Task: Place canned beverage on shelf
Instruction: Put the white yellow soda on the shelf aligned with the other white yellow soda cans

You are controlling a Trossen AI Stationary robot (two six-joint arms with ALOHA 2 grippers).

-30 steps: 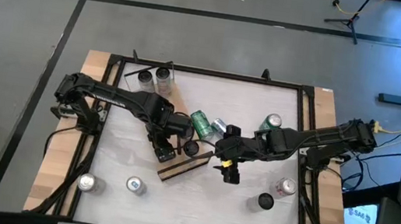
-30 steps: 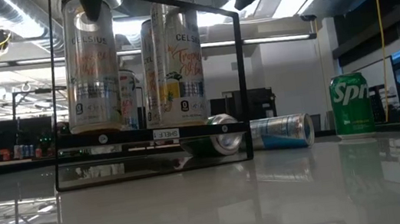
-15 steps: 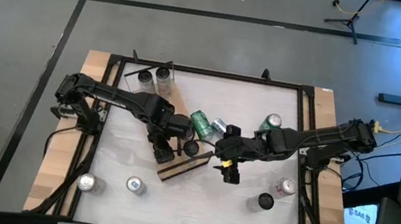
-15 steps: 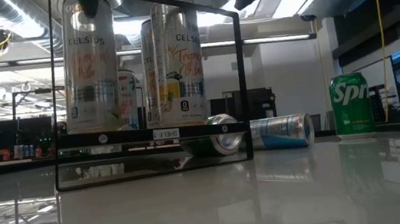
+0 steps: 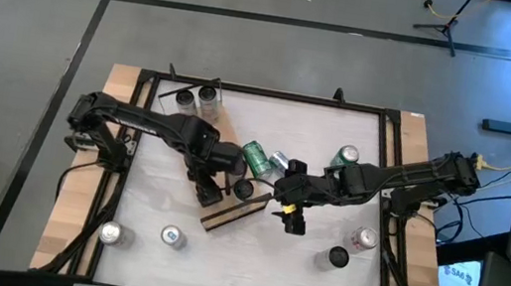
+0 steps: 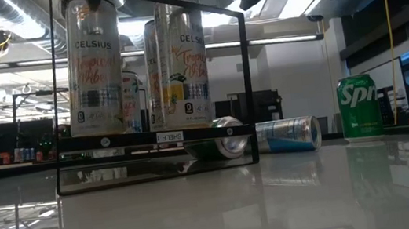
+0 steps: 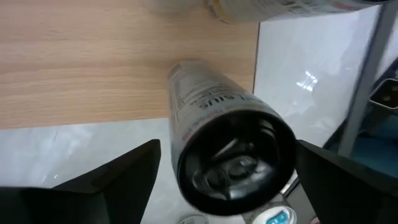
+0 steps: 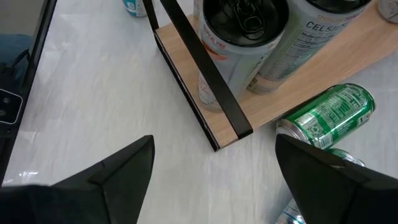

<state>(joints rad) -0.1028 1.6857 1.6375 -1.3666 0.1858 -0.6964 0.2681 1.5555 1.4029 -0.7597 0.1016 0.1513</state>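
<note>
With its fingers spread apart, my left gripper frees the Celsius can directly below, upright on the shelf; my right gripper, also apart, waits beside the shelf's end

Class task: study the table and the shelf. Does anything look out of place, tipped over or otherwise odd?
Yes. Two cans lie on their sides on the table just behind the shelf: a green can and a silver-blue can. Every other can stands upright, including the tall cans on the shelf and the green Sprite can. Nothing looks spilled or damaged.
</note>
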